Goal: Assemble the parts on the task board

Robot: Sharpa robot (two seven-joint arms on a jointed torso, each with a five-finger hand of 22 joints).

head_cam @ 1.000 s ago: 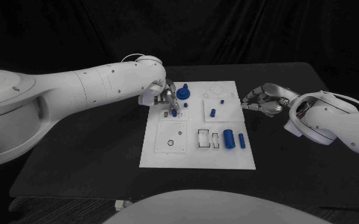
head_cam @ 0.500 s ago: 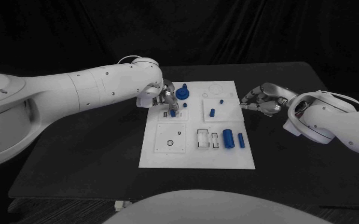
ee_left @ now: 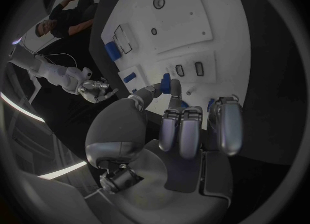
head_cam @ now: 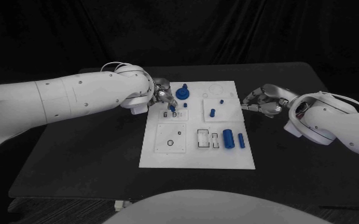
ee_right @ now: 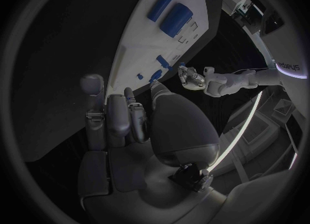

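Pinching a small blue part [head_cam: 172,108] over the task board [head_cam: 198,154] on the counter, the left hand [head_cam: 164,97] works near two empty slots. The right hand [head_cam: 262,100] hovers beside the board, fingers curled on nothing; several parts lie loose, so much remains.

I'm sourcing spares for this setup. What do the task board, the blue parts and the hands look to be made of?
Task board: probably rigid plastic, matte white, flat with cut recesses. Blue parts, such as the cylinder: likely moulded or printed plastic, evenly coloured, dull. Left hand and right hand: silvery with soft highlights; metal or metallic-coated plastic, I can't tell which.
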